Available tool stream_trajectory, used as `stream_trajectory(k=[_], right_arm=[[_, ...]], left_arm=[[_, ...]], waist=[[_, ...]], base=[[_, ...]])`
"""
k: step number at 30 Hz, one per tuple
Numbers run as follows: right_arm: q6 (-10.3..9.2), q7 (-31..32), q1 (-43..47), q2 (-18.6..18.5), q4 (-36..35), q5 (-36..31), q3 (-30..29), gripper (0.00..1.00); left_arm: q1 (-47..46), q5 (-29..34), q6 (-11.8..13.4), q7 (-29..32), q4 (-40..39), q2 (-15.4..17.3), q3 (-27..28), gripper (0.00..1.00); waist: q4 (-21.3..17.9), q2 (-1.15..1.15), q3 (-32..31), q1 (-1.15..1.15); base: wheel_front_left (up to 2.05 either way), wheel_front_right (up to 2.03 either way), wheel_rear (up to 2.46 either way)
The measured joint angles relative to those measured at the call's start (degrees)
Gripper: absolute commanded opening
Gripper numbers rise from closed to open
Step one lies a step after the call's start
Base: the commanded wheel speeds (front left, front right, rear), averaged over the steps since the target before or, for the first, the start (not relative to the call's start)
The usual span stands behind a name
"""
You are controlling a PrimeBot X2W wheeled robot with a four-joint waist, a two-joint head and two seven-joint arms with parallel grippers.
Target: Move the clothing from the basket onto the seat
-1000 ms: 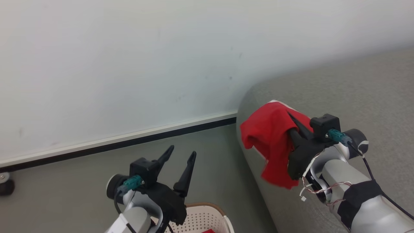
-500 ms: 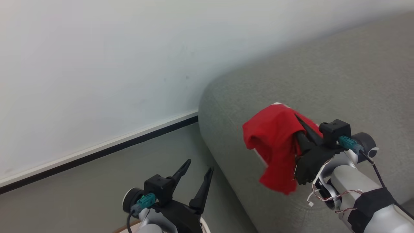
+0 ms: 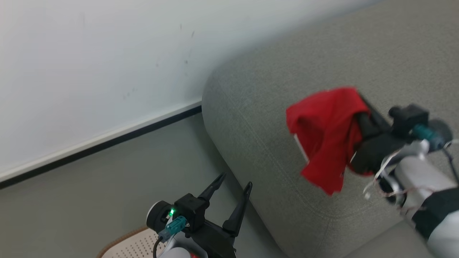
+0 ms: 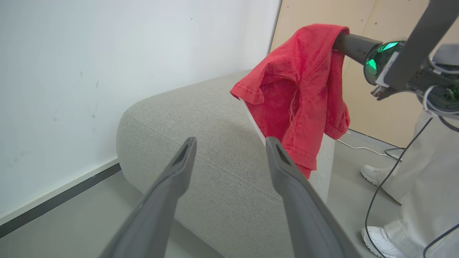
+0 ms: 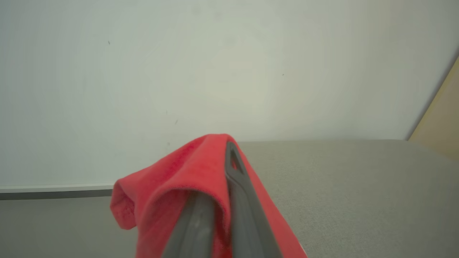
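Hanging from the clamped right hand (image 5: 226, 154), the clothing (image 3: 326, 132) drapes above the seat (image 3: 258, 107).

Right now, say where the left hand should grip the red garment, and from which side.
I'd grip the red garment by its lower hem, hanging free below the right hand pinching its top. Bring the open left hand from the robot's left: the cloth droops on that side.

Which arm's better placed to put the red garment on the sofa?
Right. The right gripper is shut on the red garment, which hangs above the sofa. The left gripper is open, empty, low near the basket.
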Motion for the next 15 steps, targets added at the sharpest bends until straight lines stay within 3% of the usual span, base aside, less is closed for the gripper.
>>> stream_trajectory(k=[9,15], right_arm=[[1.57,-0.14,-15.37,-3.16,2.79,0.24,-5.24,0.0],[2.22,0.66,-25.08,-7.26,8.93,0.85,-8.7,0.0]], left_arm=[[-2.66,3.32,0.67,0.0,-2.77,1.93,-0.42,1.0],[-6.33,4.95,0.67,1.04,-5.76,1.96,-1.4,1.0]], waist=[[2.26,0.0,6.1,0.01],[5.39,0.0,11.07,0.0]], base=[[0.0,0.0,0.0],[0.0,0.0,0.0]])
